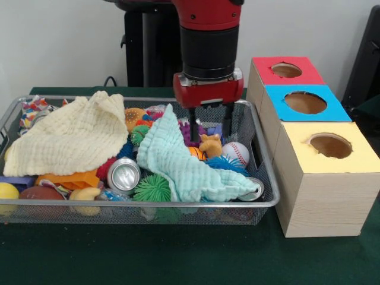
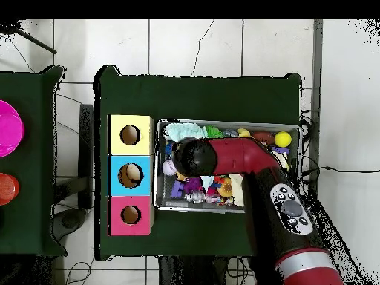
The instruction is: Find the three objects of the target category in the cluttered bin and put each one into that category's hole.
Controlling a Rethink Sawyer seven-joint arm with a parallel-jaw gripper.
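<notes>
Front view: the red-and-black gripper (image 1: 208, 123) is held spread and empty over the wire mesh bin (image 1: 268, 196), above purple toys, so searching is judged under way. A descent and pinch are called for next. Two cloths, two cans and three box holes are counted.

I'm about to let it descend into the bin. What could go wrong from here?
1. The end effector hangs open right beside the mint cloth; it may snag cloth instead of a toy.
2. The cloth and the yellow cloth hide much of the bin, so targets may be missed.
3. The animal figure and baseball crowd together; a grasp could catch both.
</notes>
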